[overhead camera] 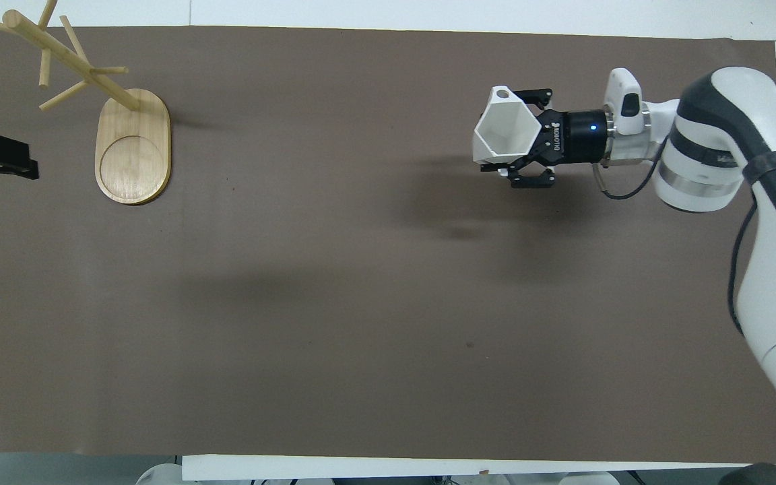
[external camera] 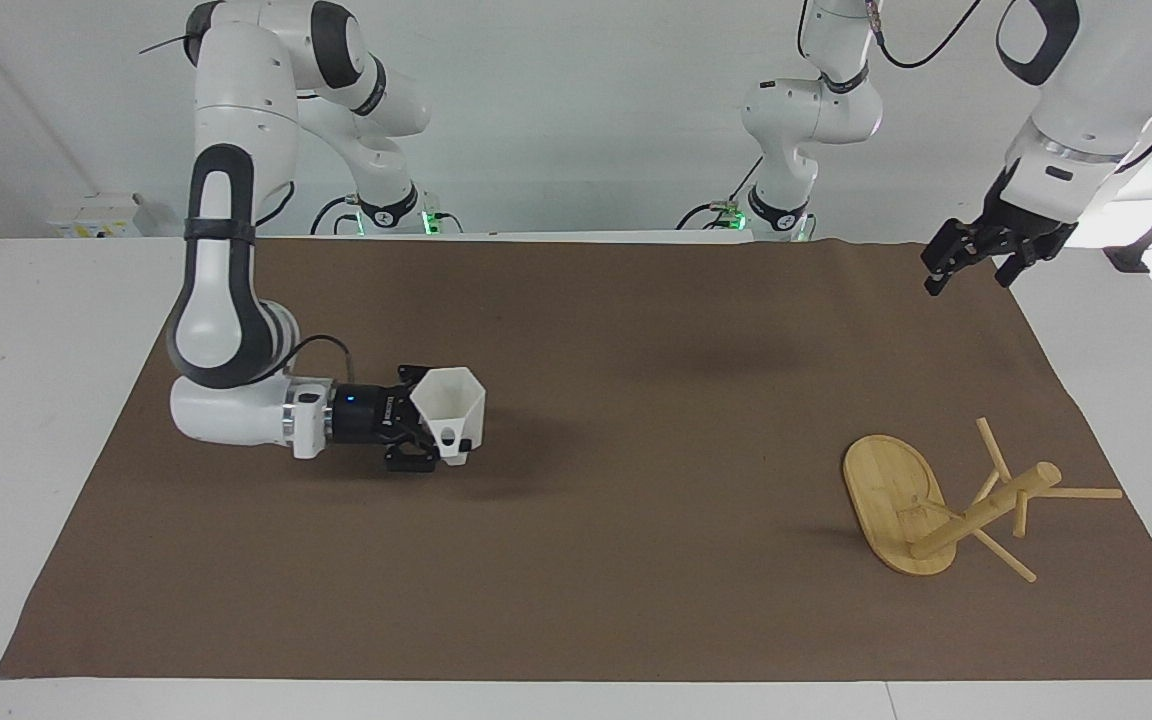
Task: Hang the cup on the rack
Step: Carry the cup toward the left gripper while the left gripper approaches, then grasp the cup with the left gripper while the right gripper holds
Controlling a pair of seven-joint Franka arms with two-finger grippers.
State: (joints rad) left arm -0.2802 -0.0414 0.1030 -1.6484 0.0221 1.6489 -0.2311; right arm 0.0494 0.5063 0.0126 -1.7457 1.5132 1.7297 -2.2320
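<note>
- The brown mat (external camera: 576,560) lies bare between the cup (external camera: 451,415), carried in the clamped right gripper (external camera: 436,440) above the mat's right-arm half, and the rack (external camera: 946,505).
- The rack stands near the left arm's end; its pegs (external camera: 1076,492) jut out around the post, narrowing any approach.
- The left gripper (external camera: 971,262), fingers apart, hangs over the mat's corner, well apart from the rack.

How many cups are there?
1. The white cup is held in the right pincer, up over the brown mat toward the right arm's end of the table. None hangs on the rack. No others show.
</note>
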